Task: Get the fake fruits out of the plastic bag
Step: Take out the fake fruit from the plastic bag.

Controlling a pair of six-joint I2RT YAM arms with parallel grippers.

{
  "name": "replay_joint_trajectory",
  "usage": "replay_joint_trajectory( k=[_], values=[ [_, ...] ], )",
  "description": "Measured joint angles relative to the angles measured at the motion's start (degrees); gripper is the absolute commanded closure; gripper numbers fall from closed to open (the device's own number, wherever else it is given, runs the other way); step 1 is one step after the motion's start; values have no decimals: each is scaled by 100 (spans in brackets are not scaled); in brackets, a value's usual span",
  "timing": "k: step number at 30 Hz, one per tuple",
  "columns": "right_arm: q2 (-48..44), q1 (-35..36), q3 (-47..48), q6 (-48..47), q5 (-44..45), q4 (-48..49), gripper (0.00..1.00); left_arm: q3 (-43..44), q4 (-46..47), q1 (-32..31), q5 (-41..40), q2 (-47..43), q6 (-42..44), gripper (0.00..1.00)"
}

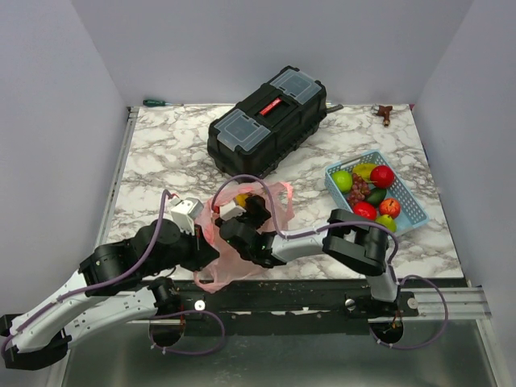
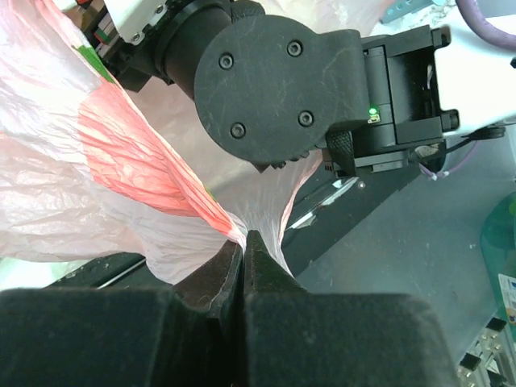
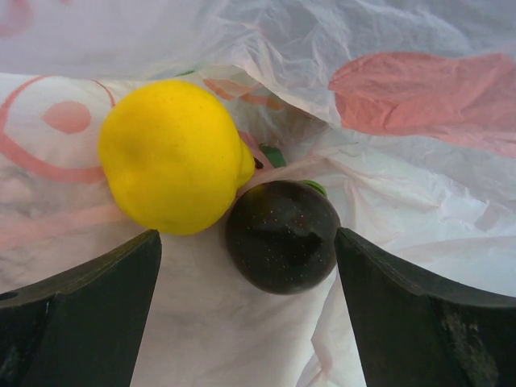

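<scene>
**A:** Where does the plastic bag (image 1: 234, 264) lie?

**B:** On the marble table (image 1: 161, 153) near its front edge, between the two arms, crumpled and pink. The black toolbox (image 1: 268, 121) sits close behind it.

**A:** And the left gripper (image 2: 243, 242)?

**B:** Clenched. Its wrist view shows the two fingers pressed together on a gathered fold of the bag's thin film, which fans up and out from the pinch.

**A:** What about the right gripper (image 3: 246, 242)?

**B:** It reaches into the bag's mouth with its jaws spread wide, grasping nothing. Its own camera shows two fruits lying on the film inside. A yellow fruit (image 3: 169, 153) sits to the left and a dark round fruit (image 3: 282, 234) sits between the fingers. The two fruits touch each other.

**A:** Do the fingers touch the dark one?

**B:** The finger on the right of that view stands right at its side, though contact cannot be told for sure. The other finger is clear of it, and the yellow fruit sits just above that finger's tip.

**A:** Are any fruits outside the bag?

**B:** Yes. To the right, a light blue basket (image 1: 409, 206) holds several: a green apple (image 1: 343, 180), a red fruit (image 1: 382, 176), a grape bunch (image 1: 357, 191) and a few more red, yellow and dark green ones.
</scene>
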Motion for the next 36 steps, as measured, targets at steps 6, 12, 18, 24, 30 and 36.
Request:
replay_joint_trajectory(
  k=[6, 12, 18, 24, 30, 36],
  values=[
    [372, -365, 2, -352, 15, 402, 9, 50, -282, 0, -127, 76, 83, 100],
    [577, -649, 11, -472, 17, 586, 12, 76, -402, 0, -236, 195, 192, 100],
    [741, -702, 144, -562, 9, 728, 39, 76, -577, 0, -367, 190, 273, 100],
    [752, -728, 131, -634, -72, 846, 63, 39, -645, 0, -470, 122, 295, 100],
    [393, -660, -190, -614, -341, 841, 86, -59, -651, 0, -496, 92, 321, 100],
    [-404, -385, -448, -330, -459, 535, 95, -98, -643, 0, -514, 138, 365, 100]
  ],
)
